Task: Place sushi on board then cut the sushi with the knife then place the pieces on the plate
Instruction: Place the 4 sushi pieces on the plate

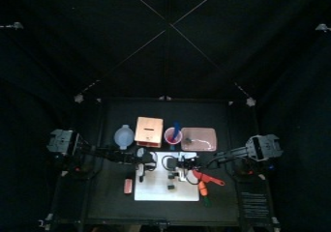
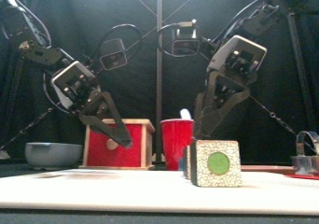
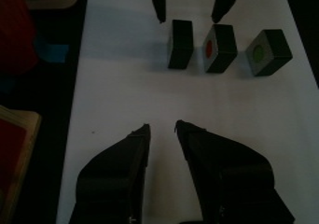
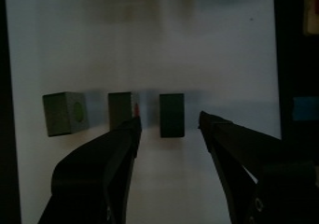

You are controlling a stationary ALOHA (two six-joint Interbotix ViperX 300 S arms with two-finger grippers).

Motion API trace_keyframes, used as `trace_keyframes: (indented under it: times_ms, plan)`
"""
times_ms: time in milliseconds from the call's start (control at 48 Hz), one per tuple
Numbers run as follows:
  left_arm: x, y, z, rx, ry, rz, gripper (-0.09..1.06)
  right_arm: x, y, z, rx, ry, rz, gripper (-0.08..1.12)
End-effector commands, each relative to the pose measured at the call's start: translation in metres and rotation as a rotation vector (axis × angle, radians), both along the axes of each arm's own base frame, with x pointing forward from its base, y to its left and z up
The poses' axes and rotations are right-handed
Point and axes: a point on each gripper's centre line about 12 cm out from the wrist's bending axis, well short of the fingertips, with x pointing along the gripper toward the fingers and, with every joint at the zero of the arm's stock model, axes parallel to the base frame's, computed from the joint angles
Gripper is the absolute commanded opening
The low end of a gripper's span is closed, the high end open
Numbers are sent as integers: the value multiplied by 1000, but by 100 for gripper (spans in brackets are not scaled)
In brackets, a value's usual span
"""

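Three dark green sushi pieces stand apart in a row on the white cutting board (image 3: 125,78): one (image 3: 182,43), a middle one with a red centre (image 3: 219,49), and one with a green centre (image 3: 264,53). The front view shows the nearest piece (image 2: 214,162) end on. My left gripper (image 3: 162,128) hovers over the board short of the row, narrowly open and holding nothing. My right gripper (image 4: 171,121) hangs open on the row's other side, its jaws near the end piece (image 4: 171,114). The pink plate (image 1: 199,137) lies behind the board.
Along the back stand a blue-grey bowl (image 2: 52,153), the wooden box with a red drawer front (image 2: 118,142) and a red cup (image 2: 177,132) with a knife handle sticking out. A long red thing (image 1: 207,181) lies right of the board; a small red thing (image 1: 127,186) lies left of it.
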Motion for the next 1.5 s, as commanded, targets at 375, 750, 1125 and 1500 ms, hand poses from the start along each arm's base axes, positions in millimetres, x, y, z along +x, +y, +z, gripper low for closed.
trace_keyframes:
  times_ms: [375,750,1125,1500]
  plan:
    - [4,2,1,1,-8,5,71,13,-9,0,0,-12,-24,86]
    - [4,2,2,2,-9,4,71,19,-9,-10,11,-25,-28,64]
    - [5,2,2,6,-12,1,71,-8,-42,38,52,-88,-152,56]
    - [5,2,3,6,-14,0,71,-89,-114,67,84,-105,-439,56]
